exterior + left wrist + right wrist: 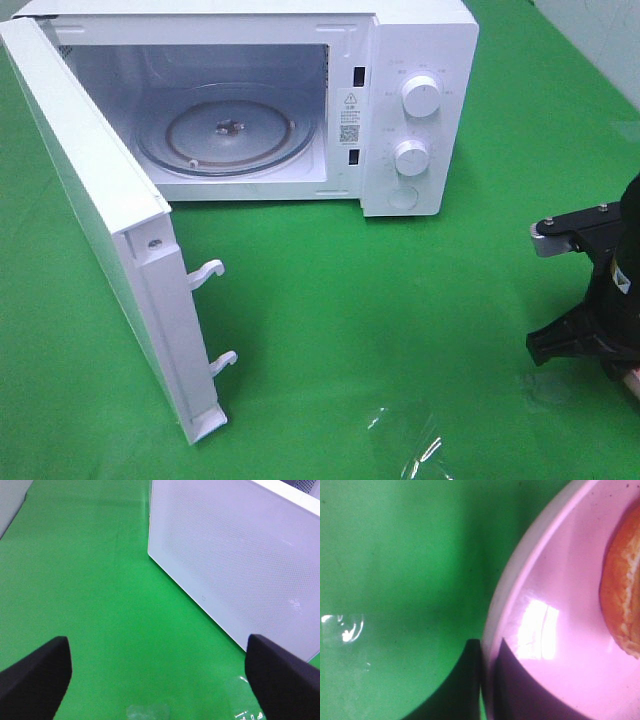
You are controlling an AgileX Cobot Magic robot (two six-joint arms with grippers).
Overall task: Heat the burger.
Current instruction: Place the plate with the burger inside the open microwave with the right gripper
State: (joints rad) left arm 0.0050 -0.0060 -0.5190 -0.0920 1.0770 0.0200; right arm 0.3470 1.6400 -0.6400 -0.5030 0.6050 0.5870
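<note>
The burger [622, 580] sits on the pink plate [545, 570] toward the right edge of the desk [400, 300]; the right gripper [489, 642] pinches the plate's rim. The left gripper [156, 645] gapes wide. Writing on the microwave [420, 40] sticker [350, 100] is too small to read.

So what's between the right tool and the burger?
Only bare, shiny pink plate: the right tool grips its rim, and the burger sits further in. The right wrist view shows it.

High view and left wrist share microwave door [100, 170].
</note>
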